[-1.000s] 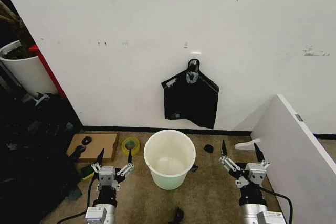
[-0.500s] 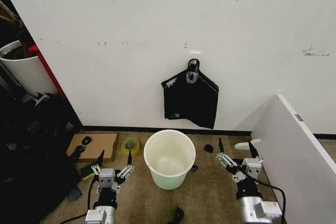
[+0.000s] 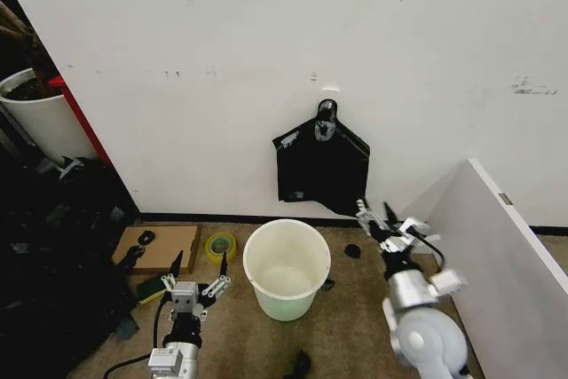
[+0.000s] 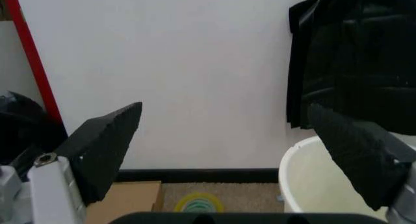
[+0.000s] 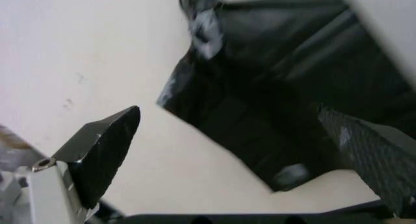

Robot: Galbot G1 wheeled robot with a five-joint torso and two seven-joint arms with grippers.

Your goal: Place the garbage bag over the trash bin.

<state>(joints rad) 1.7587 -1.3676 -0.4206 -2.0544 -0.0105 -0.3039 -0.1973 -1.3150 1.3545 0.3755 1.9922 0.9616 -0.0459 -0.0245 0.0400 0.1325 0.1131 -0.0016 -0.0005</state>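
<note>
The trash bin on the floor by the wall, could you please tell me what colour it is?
The trash bin is cream-white, plain and unpatterned; the head view shows it best.

1. Your right claw (image 3: 376, 217) has spread fingers and sits just below-right of the garbage bag (image 3: 321, 166) hanging on the wall; open air lies between them.
2. The trash bin (image 3: 287, 268) mouth is open and unobstructed from above.
3. A slanted white board (image 3: 497, 246) blocks your right side.
4. Tape roll (image 3: 221, 245) and cardboard (image 3: 162, 246) lie on the floor near the left claw (image 3: 199, 265).
</note>
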